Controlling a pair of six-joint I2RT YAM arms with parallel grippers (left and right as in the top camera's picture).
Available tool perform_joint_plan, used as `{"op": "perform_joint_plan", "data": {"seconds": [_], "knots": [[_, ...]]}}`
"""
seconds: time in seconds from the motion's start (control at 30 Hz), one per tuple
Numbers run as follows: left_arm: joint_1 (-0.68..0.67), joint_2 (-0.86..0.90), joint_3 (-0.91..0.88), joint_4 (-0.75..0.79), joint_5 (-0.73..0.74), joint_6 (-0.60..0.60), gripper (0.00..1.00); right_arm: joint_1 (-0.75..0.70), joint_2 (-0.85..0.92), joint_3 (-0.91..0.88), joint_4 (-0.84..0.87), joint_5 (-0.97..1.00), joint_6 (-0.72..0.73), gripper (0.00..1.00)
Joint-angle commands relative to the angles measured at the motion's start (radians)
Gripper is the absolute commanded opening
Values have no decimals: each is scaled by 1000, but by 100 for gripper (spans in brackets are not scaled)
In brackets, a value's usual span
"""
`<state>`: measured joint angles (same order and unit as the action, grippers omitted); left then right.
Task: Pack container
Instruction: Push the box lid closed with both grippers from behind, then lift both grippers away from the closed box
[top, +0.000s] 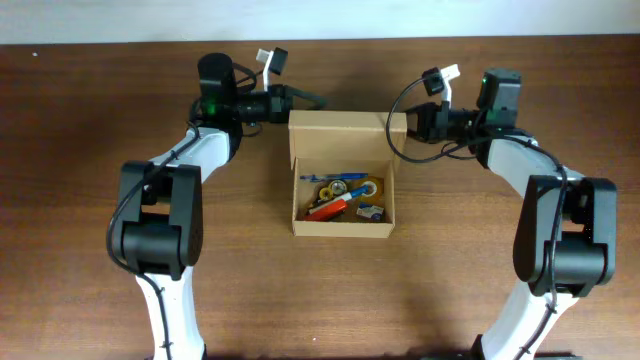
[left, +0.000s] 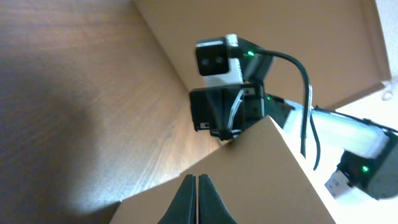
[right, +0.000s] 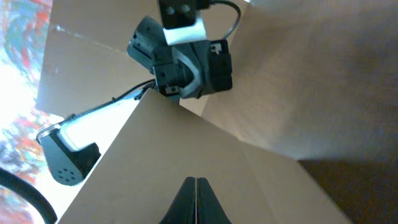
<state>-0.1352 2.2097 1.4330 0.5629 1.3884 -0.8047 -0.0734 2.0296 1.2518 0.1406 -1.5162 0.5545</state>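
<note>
The container (top: 340, 229), a brown cardboard box, sits open at the table's middle with pens, tape rolls and small items (top: 342, 197) inside. Its hinged flap lid (top: 345, 127) stands up at the back. My left gripper (top: 312, 100) is shut and empty at the lid's back left corner. My right gripper (top: 408, 122) is shut and empty at the lid's right edge. In the left wrist view the shut jaws (left: 196, 182) rest against the cardboard lid (left: 267, 180). In the right wrist view the shut jaws (right: 196, 184) lie against the lid (right: 186, 149).
The box stands on a dark wooden table (top: 100, 300). Both arm bases (top: 160, 230) (top: 565, 235) flank the box at left and right. Each wrist view shows the other arm's gripper beyond the lid (left: 227, 106) (right: 186, 59).
</note>
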Motion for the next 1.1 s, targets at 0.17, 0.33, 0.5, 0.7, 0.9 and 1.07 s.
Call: {"op": "perform_joint_plan", "data": {"seconds": [0.17, 0.33, 0.5, 0.7, 0.9, 1.07], "knots": [[2, -31, 19, -94, 103, 20, 2, 1, -30, 14, -140, -36, 1, 4], [2, -31, 19, -104, 169, 11, 2, 1, -30, 14, -228, -32, 0, 4], [-1, -31, 19, -148, 185, 5, 2, 1, -30, 14, -323, -19, 0, 4], [-11, -31, 19, -197, 186, 5, 2, 1, -34, 14, -471, -13, -104, 4], [-38, -59, 19, -197, 185, 44, 2, 1, -110, 14, -819, 280, -421, 4], [-57, -106, 19, -197, 185, 85, 2, 1, -220, 14, -1001, 411, -605, 4]]}}
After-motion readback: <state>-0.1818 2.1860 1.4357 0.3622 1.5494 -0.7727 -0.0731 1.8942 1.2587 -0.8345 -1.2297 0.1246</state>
